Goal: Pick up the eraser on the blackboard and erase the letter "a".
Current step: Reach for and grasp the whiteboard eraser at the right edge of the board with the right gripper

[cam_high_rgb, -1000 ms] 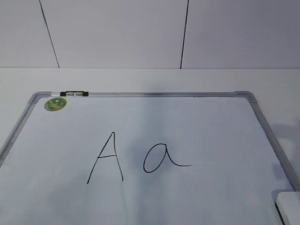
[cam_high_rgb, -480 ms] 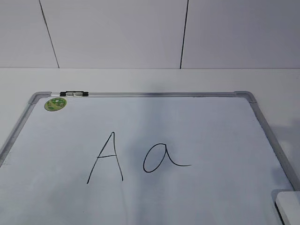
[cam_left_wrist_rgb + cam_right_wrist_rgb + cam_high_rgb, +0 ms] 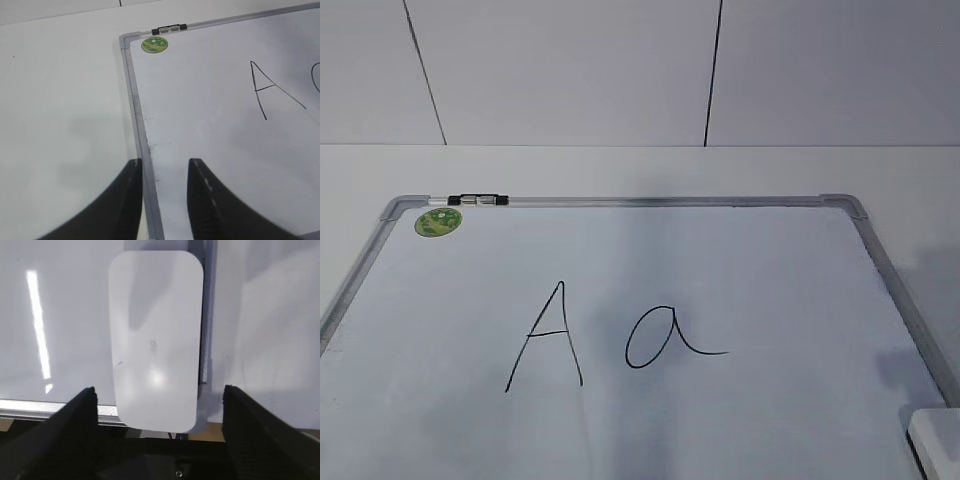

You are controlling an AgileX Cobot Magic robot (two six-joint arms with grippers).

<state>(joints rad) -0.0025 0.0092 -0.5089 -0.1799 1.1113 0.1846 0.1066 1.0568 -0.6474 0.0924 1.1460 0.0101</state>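
The blackboard [image 3: 740, 270] is a white board with a silver-grey frame lying flat on the table. The letter "a" [image 3: 665, 338] is drawn in black near its middle, right of a capital "A" [image 3: 548, 335]. The eraser [image 3: 935, 440], a white rounded block, lies at the board's near right corner; in the right wrist view [image 3: 155, 340] it sits beside the frame. My right gripper [image 3: 159, 395] is open, above the eraser, with its fingers either side of the near end. My left gripper [image 3: 165, 167] is open and empty over the board's left frame edge [image 3: 137, 120].
A round green sticker [image 3: 438, 221] and a black-and-silver clip [image 3: 478, 200] sit at the board's far left corner. White table [image 3: 640, 170] surrounds the board; a white panelled wall stands behind. The table's wooden front edge [image 3: 235, 430] shows below the eraser.
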